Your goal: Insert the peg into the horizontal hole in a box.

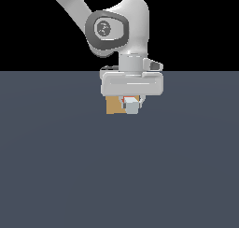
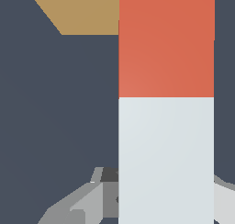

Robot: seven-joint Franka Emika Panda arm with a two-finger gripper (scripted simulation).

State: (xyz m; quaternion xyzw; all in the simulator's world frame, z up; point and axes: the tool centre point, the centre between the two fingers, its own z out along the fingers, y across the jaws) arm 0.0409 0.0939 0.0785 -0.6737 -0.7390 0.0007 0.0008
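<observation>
I've got the peg [image 2: 166,103] in the claw [image 1: 131,102]: fingers clenched on its white half, just visible at the sides of the bar in the wrist view. The red-orange half sticks out ahead toward the box [image 2: 87,12].

Position: the peg is held low over the tabletop [image 1: 119,175], right in front of the box [image 1: 113,105] as the exterior view sees it. There I only get its pale end face, a small square just below the claw body, overlapping the box's right edge in that view. So the long axis runs roughly horizontal, away from that camera, red end leading toward the box.

Wrist view: the red tip runs out of frame over the tan face, so I can't tell whether it's touching the box or already entering. The hole isn't visible in either view, and neither is the alignment.

Handling, my read:
- Rigid square bar, looks light. Won't flex, so any misalignment turns into a jam, not a bend.
- Flat sides suit parallel fingers; little chance of it rolling in the grip.
- Holding the white half looks right: it leaves the red half free to go in. A grip nearer the tip would foul the box face.
- Square section means roll about the long axis matters too, not just lateral offset.
</observation>
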